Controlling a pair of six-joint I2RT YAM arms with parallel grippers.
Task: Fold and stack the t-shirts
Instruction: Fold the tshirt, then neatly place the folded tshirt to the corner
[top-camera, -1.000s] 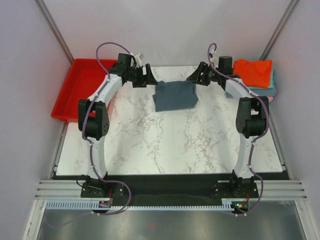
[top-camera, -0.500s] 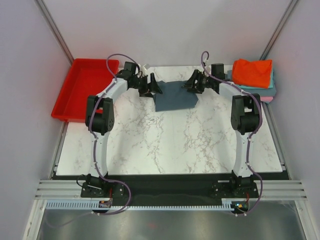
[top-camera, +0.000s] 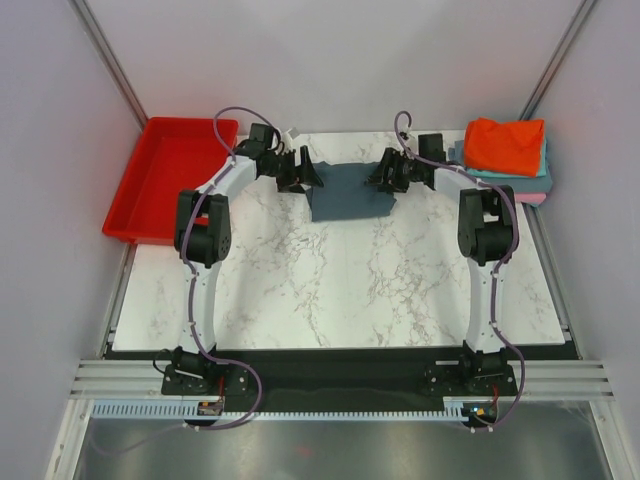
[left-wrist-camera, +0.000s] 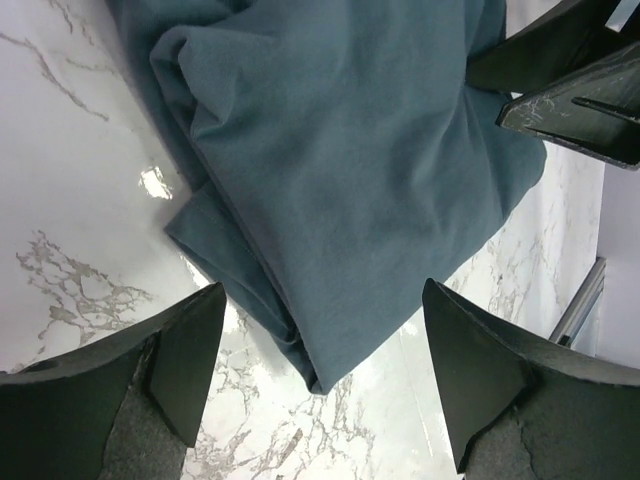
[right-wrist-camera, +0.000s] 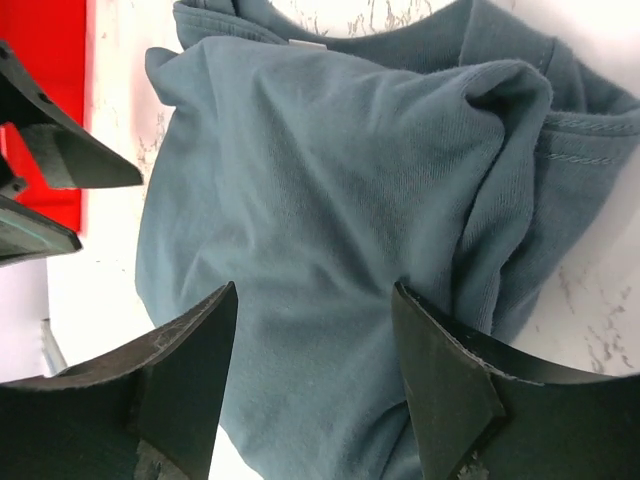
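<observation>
Item: slate blue-grey cloth t-shirt (top-camera: 350, 192), folded, flat on white marble bench (top-camera: 330, 290), 12 o'clock area. Left fingers (top-camera: 306, 172) at its 9 o'clock edge, right fingers (top-camera: 385, 172) at 3 o'clock. Both pairs spread wide, gripping nothing.

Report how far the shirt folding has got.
Done: a pile at the far right corner, the orange-red t-shirt on top of a teal t-shirt.
In hand: the slate blue-grey t-shirt lies folded, somewhat bunched, at the far middle of the table. The left gripper and right gripper flank it, both open, neither holding cloth.
Left: probably tidying that fold and moving it onto the pile.
</observation>
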